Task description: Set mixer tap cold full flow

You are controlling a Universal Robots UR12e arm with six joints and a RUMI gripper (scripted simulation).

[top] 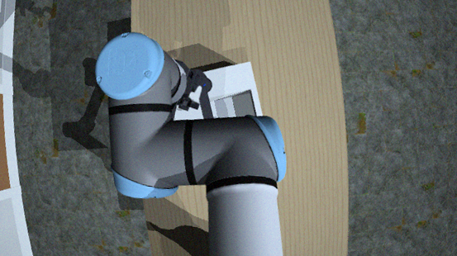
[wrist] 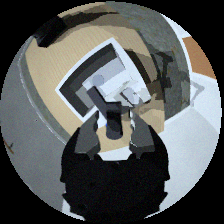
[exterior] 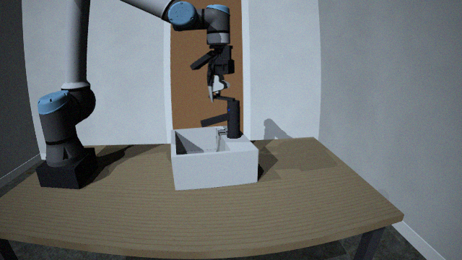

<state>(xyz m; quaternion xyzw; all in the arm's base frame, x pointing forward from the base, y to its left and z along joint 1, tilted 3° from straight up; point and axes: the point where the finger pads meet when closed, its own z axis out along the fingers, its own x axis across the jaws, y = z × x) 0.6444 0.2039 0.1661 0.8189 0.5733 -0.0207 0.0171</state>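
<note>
A dark mixer tap (exterior: 234, 120) stands at the back right of a white basin (exterior: 214, 160). Its spout (exterior: 214, 120) points left over the bowl. A blue dot (exterior: 229, 110) shows on the tap body. The lever (exterior: 224, 97) sticks out left from the tap's top, about level. My gripper (exterior: 216, 94) hangs straight down over the lever's free end. In the wrist view the lever (wrist: 113, 120) lies between my two fingers, with a gap on each side. The fingers stand partly open and grip nothing. In the overhead view the arm hides most of the tap and the gripper (top: 191, 97).
The basin (top: 231, 93) sits on a wooden table (exterior: 202, 213), close to the back wall. My arm's base (exterior: 66, 170) stands at the table's back left. A brown panel (exterior: 206, 72) lies behind the tap.
</note>
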